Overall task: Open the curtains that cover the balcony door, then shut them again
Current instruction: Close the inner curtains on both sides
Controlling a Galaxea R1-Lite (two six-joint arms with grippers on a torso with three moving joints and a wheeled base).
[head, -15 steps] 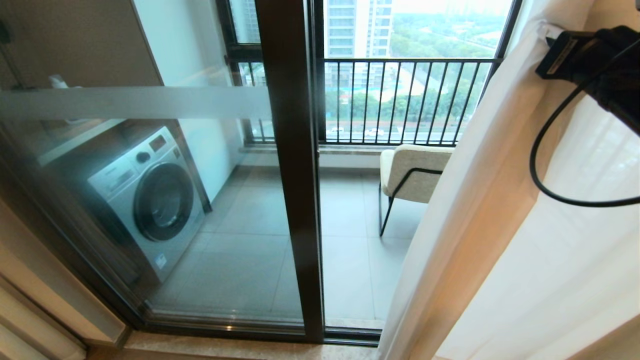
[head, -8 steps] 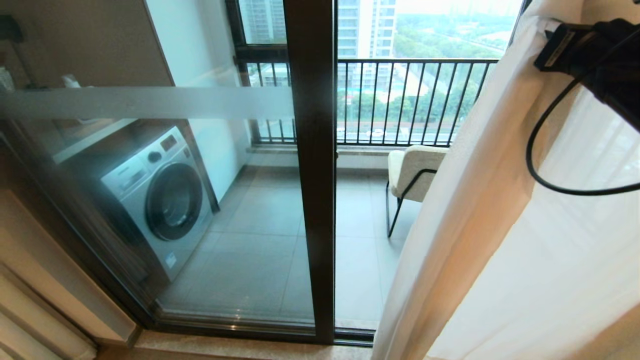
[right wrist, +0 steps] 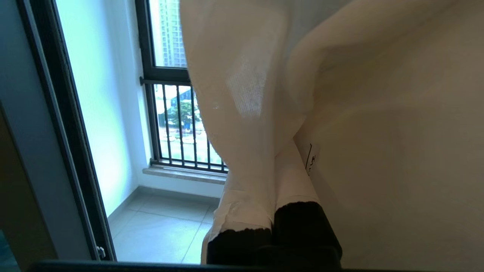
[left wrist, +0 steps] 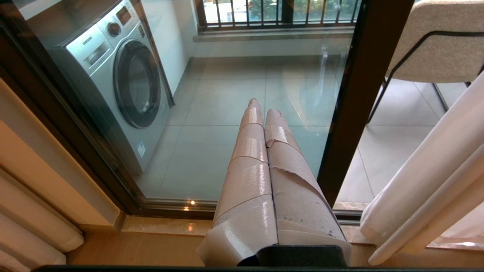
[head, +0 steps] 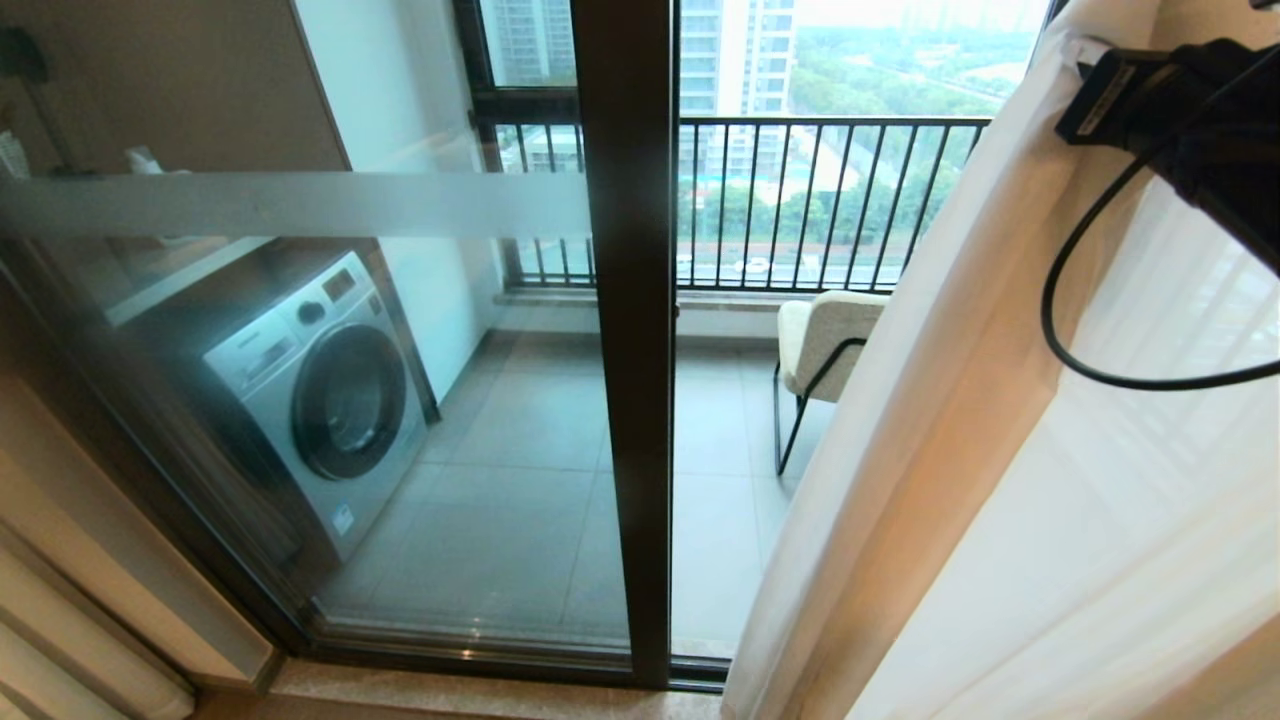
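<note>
The balcony door (head: pixel 625 350) has a dark frame, and its left pane carries a frosted band (head: pixel 300 205). The sheer white curtains (head: pixel 1000 450) hang bunched on the right, covering only that side of the glass. At the top right my right gripper (head: pixel 1085 60) is shut on the curtain's cream edge. In the right wrist view the fabric (right wrist: pixel 242 94) wraps over the right gripper (right wrist: pixel 275 173) and hides its fingertips. My left gripper (left wrist: pixel 262 110) is shut and empty, low in front of the left pane, with curtain folds (left wrist: pixel 435 181) beside it.
Behind the glass stand a silver washing machine (head: pixel 320 400) on the left and a beige chair (head: pixel 825 340) by the black railing (head: pixel 820 200). A stone sill (head: pixel 450 695) runs under the door. Beige fabric folds (head: pixel 60 650) lie at the lower left.
The whole view shifted at first, so the camera moved. Since then the right gripper and the curtain edge it holds have drifted slightly left across the door. The left gripper is unchanged.
</note>
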